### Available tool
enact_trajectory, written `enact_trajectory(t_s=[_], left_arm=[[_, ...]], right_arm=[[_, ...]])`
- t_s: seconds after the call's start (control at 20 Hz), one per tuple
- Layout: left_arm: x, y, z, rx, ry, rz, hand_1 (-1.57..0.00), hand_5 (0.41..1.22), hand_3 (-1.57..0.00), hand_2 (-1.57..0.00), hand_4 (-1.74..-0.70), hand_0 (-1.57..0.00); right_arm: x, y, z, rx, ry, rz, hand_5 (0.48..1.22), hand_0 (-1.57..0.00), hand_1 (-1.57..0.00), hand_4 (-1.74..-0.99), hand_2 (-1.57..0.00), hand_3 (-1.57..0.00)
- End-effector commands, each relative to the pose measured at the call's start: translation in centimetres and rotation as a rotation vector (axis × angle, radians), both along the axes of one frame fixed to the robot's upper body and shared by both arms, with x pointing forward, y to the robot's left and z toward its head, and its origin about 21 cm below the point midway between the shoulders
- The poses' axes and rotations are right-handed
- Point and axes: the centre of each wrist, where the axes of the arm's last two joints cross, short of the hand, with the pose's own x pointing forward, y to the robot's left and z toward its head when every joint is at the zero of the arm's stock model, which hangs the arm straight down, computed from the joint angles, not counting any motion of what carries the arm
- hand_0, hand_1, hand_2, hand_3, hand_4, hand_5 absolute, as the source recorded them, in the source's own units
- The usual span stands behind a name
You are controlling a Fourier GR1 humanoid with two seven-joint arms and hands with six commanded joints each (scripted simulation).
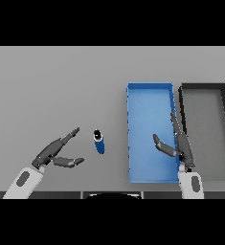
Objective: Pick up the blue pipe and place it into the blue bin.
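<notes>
The blue pipe (99, 142) stands upright on the grey table (56, 86), its dark open end pointing up, just to the left of the blue bin (150, 88) and not touching it. My left hand (54, 152) sits near the pipe on its left side, fingers straight and thumb spread apart from them, holding nothing; I judge this wide opening is there so the pipe can fit between fingers and thumb once I close the gap. My right hand (180, 146) hangs over the bin's right edge, also open and empty, thumb reaching over the blue floor. Beyond the bin stands a black bin (202, 86), just beside it. The pick-up has not yet begun.
</notes>
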Motion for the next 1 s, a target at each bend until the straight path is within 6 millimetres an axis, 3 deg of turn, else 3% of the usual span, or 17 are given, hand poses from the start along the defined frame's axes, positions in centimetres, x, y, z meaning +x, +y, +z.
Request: enact_trajectory(t_s=[0.0,0.45,0.8,0.95], left_arm=[[-0.1,-0.5,-0.1,0.001,0.003,-0.008,0.00,0.455,0.00,0.00,-1.14,0.00],[1.5,-6.7,-3.1,-0.073,0.009,-0.043,0.00,0.460,0.00,0.00,-1.15,0.00],[2.7,-9.3,-4.6,-0.019,-0.001,-0.048,0.00,0.418,0.00,0.00,-1.05,0.00],[2.8,-10.5,-5.2,-0.073,0.016,-0.064,0.00,0.441,0.00,0.00,-1.09,0.00]], right_arm=[[0.0,0.0,0.0,0.001,-0.001,-0.001,0.617,0.00,0.00,-1.195,0.00,0.00],[-0.4,0.4,0.1,0.015,0.015,-0.007,0.621,0.00,0.00,-1.202,0.00,0.00],[-0.5,-0.2,-0.4,0.014,-0.001,-0.005,0.645,0.00,0.00,-1.221,0.00,0.00],[-0.6,-0.1,-0.3,-0.007,-0.012,-0.007,0.649,0.00,0.00,-1.205,0.00,0.00]])
